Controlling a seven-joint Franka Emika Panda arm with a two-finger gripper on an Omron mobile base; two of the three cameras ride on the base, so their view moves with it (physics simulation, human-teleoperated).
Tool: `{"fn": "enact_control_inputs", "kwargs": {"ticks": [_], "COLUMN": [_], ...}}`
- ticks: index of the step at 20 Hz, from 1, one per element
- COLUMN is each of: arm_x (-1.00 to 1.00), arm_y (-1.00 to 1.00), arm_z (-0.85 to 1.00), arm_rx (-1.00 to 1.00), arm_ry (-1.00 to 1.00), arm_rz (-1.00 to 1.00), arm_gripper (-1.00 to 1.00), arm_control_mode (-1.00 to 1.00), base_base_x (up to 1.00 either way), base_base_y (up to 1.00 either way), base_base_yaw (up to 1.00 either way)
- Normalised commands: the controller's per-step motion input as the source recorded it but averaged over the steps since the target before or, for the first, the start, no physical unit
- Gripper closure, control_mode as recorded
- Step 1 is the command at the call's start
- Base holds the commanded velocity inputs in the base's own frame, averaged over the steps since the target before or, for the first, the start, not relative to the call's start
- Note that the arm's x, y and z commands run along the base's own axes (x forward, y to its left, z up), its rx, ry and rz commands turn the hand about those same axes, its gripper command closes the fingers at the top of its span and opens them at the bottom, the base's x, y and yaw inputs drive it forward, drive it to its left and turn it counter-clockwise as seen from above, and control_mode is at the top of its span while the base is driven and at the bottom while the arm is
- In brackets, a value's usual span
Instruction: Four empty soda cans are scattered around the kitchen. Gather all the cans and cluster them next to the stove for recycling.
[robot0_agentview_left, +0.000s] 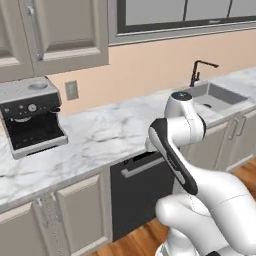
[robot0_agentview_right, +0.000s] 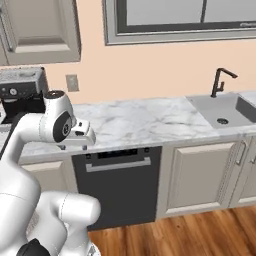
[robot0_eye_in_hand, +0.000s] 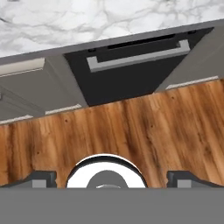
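The soda cans and the stove are out of view. My gripper is open, with its two dark fingertips wide apart and nothing between them. It looks down at the wood floor in front of a black dishwasher. In the right base view my hand hangs at the front edge of the marble counter, just above the dishwasher.
A coffee machine stands on the counter at the left. A sink with a black faucet lies at the right. Grey-beige cabinets run under the counter, beside the dishwasher.
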Motion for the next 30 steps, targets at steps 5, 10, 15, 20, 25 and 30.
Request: {"fn": "enact_control_inputs", "kwargs": {"ticks": [5, 10, 15, 20, 25, 30], "arm_x": [0.00, 0.00, 0.00, 0.00, 0.00, 0.00], "arm_y": [0.00, 0.00, 0.00, 0.00, 0.00, 0.00], "arm_z": [0.00, 0.00, 0.00, 0.00, 0.00, 0.00], "arm_rx": [0.00, 0.00, 0.00, 0.00, 0.00, 0.00], "arm_ry": [0.00, 0.00, 0.00, 0.00, 0.00, 0.00], "arm_rz": [0.00, 0.00, 0.00, 0.00, 0.00, 0.00], "arm_gripper": [-1.00, -1.00, -1.00, -1.00, -1.00, -1.00], "arm_control_mode": [1.00, 1.00, 1.00, 1.00, 1.00, 1.00], "base_base_x": [0.01, 0.00, 0.00, 0.00, 0.09, 0.20], "base_base_y": [-0.37, -0.41, -0.45, -0.43, -0.40, -0.46], "base_base_yaw": [-0.39, -0.38, -0.37, -0.37, -0.35, -0.30]}}
